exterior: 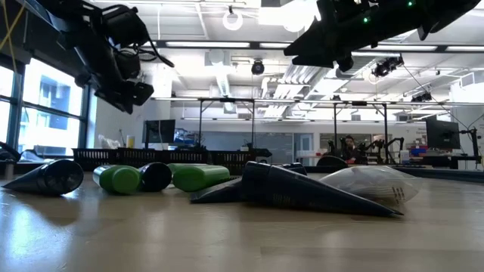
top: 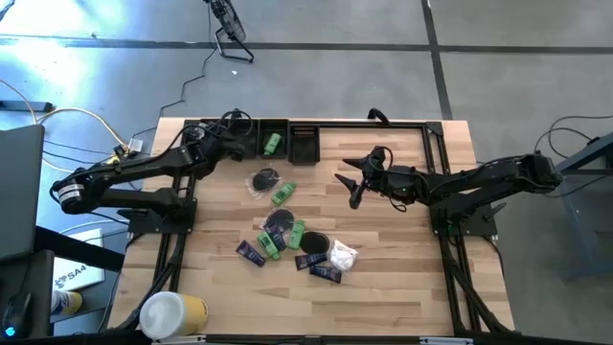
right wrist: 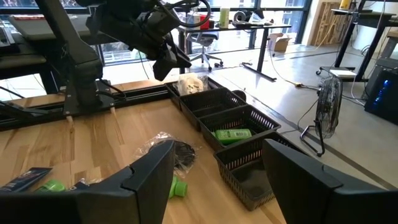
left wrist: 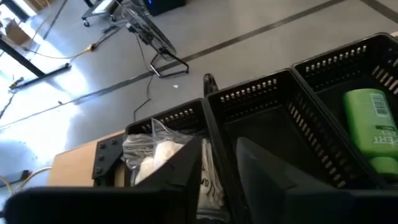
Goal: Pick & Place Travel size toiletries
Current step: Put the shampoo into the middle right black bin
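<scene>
White packet: crinkly white plastic-wrapped packet (left wrist: 155, 158), soft and lumpy, lying in the end compartment of the black slotted plastic bin tray (top: 290, 123), against its wall.
Left gripper (left wrist: 217, 149): over that compartment, fingers clear of the wrap.
Risk: loose film could snag on a finger and lift out with it.
Green bottle (top: 273, 144): smooth, round plastic, in a farther compartment.
Right gripper (top: 352, 187): spread, empty, above mid-table.
Remaining toiletries (top: 287, 240): green bottles, flat dark sachets and black discs, clustered on the pale wooden table (top: 402, 278); the bottles could roll.
</scene>
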Controlling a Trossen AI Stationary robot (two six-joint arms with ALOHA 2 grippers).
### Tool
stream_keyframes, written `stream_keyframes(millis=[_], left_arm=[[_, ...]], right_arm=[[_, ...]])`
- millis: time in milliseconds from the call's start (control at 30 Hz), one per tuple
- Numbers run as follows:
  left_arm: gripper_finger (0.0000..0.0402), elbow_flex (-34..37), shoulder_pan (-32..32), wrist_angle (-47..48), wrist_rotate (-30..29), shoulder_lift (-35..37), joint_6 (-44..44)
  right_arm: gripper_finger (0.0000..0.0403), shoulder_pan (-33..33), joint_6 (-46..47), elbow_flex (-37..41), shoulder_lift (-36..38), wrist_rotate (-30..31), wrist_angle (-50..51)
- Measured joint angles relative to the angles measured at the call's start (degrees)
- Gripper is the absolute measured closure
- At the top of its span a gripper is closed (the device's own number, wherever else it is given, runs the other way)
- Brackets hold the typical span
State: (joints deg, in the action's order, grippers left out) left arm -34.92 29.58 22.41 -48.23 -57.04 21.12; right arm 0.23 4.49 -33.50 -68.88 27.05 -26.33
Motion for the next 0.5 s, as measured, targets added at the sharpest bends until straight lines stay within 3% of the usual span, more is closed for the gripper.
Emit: stream_keyframes(millis=[200,500], left_arm=[[0.0360,0.0,0.0,-0.6,2.6,0.0,0.1],[0.0383,0.0,-0.5,-1.9,7.3,0.0,-1.5]], right_arm=[[0.0168,0.0,0.0,0.0,0.0,0.0,0.0],[0.0168,0.0,0.0,0.0,0.0,-0.1,0.0]])
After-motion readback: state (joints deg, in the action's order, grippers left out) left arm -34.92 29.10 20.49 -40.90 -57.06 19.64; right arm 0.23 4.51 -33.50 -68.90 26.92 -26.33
